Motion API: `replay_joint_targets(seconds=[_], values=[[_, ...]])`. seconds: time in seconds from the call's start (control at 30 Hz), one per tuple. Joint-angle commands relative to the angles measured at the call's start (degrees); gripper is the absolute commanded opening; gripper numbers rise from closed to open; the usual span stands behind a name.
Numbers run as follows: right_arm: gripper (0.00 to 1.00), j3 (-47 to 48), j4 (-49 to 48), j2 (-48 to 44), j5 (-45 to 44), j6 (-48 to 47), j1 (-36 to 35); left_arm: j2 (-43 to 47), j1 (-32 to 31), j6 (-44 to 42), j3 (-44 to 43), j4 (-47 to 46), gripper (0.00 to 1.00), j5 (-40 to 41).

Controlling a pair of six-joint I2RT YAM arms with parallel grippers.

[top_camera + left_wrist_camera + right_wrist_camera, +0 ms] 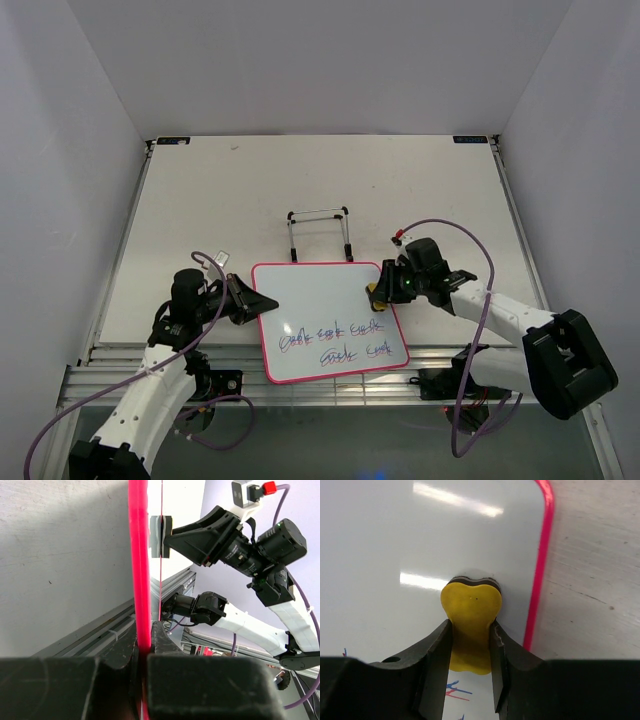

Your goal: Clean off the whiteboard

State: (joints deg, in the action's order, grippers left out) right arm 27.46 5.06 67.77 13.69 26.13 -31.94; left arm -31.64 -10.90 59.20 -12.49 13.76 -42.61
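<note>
The whiteboard (330,320) is seen lying on the table (200,190) near its front edge, between the two arms; blue-red scribbles (338,343) are confined to its lower half; the left arm is bent at the elbow and held low, wrist pointed rightward; the left gripper (243,298) is pressed together on the board's pink left frame edge; the right arm is stretched leftward from its base, forearm low; the right gripper (470,645) is pinched on a yellow eraser (471,605), which is set against the white surface near the upper-right corner; a silver wire stand (320,230) is noted just behind the board.
</note>
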Motion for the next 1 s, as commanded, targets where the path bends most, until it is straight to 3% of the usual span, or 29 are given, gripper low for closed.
replay_joint_targets(seconds=[0.0,0.2,0.4,0.5,0.73,0.83,0.97], values=[[0.24,-2.15,7.33,1.66,-2.27,-3.01,2.67,0.53,0.52,-1.46,-0.34,-1.72,0.0,7.63],[0.23,-1.36,8.3,4.3,-3.41,-5.74,4.61,-0.53,0.52,-3.21,-0.87,-1.81,0.0,5.96],[0.22,0.57,6.56,2.2,4.57,-5.92,3.39,-2.63,0.52,-3.83,-0.78,-3.91,0.0,3.5],[0.21,2.85,3.91,1.49,7.84,-3.28,-3.71,-3.25,0.52,-3.74,-0.78,-4.71,0.0,3.24],[0.21,19.1,6.46,12.8,-0.06,0.15,-26.82,-3.87,0.52,-3.65,-1.57,-5.5,0.0,2.44],[0.2,23.95,8.12,16.59,-2.69,0.06,-29.57,-3.78,0.52,-3.74,-1.75,-5.41,0.0,2.18],[0.2,20.8,8.22,16.52,-4.12,-0.38,-26.34,-2.91,0.52,-3.83,-2.18,-4.8,0.0,1.65]])
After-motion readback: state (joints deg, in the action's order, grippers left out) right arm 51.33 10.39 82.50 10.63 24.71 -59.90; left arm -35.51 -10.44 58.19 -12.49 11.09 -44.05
